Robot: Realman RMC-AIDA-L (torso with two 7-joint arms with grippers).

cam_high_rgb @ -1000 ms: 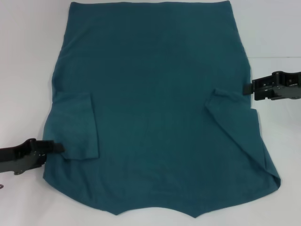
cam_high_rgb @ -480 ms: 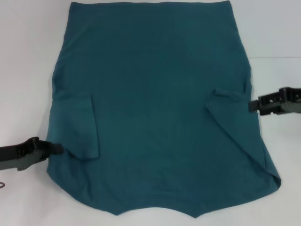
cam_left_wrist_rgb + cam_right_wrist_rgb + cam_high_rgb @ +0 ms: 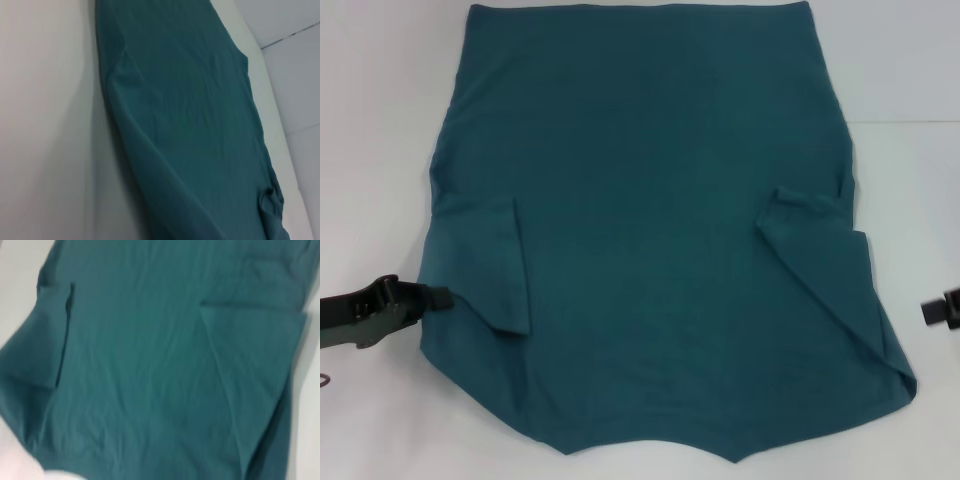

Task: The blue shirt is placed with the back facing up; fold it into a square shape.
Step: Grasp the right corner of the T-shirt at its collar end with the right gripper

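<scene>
The blue shirt (image 3: 650,200) lies flat on the white table, its hem at the far side and its collar end at the near edge. Both sleeves are folded inward onto the body, the left sleeve (image 3: 485,270) and the right sleeve (image 3: 815,240). My left gripper (image 3: 442,295) is a little above the table, closed on the shirt's left edge, beside the folded sleeve. Only the tip of my right gripper (image 3: 932,311) shows at the frame's right border, clear of the shirt. The shirt (image 3: 190,100) fills about half of the left wrist view, and the shirt (image 3: 150,365) fills the right wrist view.
The white table (image 3: 370,150) shows bare strips on both sides of the shirt. A thin seam (image 3: 905,122) crosses the surface at the far right. The shirt's near end stops just short of the bottom border of the head view.
My right gripper has drawn back from the shirt's right edge, toward me and outward to the frame border. My left gripper has shifted slightly away from me along the left edge. The shirt's left edge moved a little.
</scene>
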